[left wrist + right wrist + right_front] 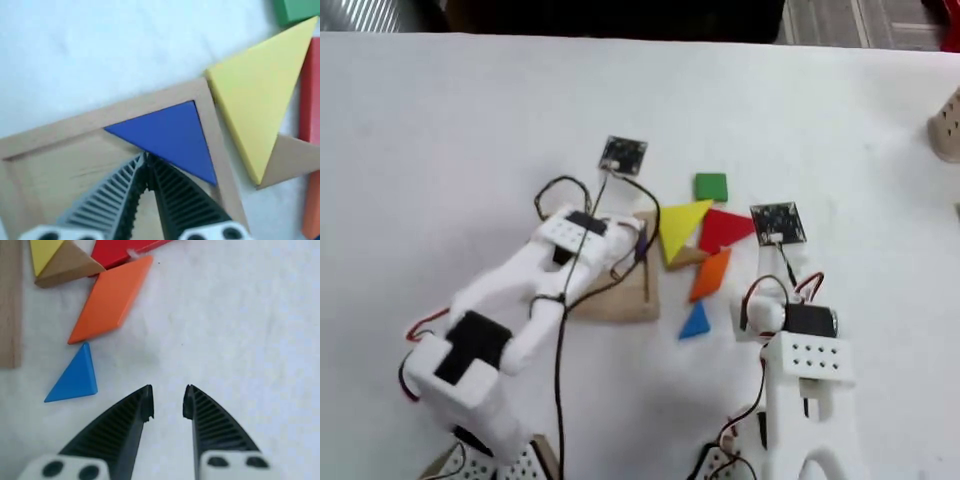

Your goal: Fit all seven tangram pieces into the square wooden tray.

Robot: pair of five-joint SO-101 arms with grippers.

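The square wooden tray (60, 135) holds one large blue triangle (167, 137) in a corner. My left gripper (146, 160) is shut, with its tips at that triangle's edge inside the tray. Just outside the tray lie a yellow triangle (260, 95), a tan triangle (290, 160), a red triangle (725, 230), a green square (711, 186), an orange parallelogram (111, 297) and a small blue triangle (75, 377). My right gripper (167, 402) is open over bare table beside the small blue triangle and holds nothing. In the high view the left arm (575, 240) covers much of the tray (620, 300).
Two small dark circuit boards (622, 154) (778, 222) are mounted on the arms above the white table, with wires running to them. A perforated tan object (947, 125) stands at the right edge. The right arm (807, 360) stands near the front edge.
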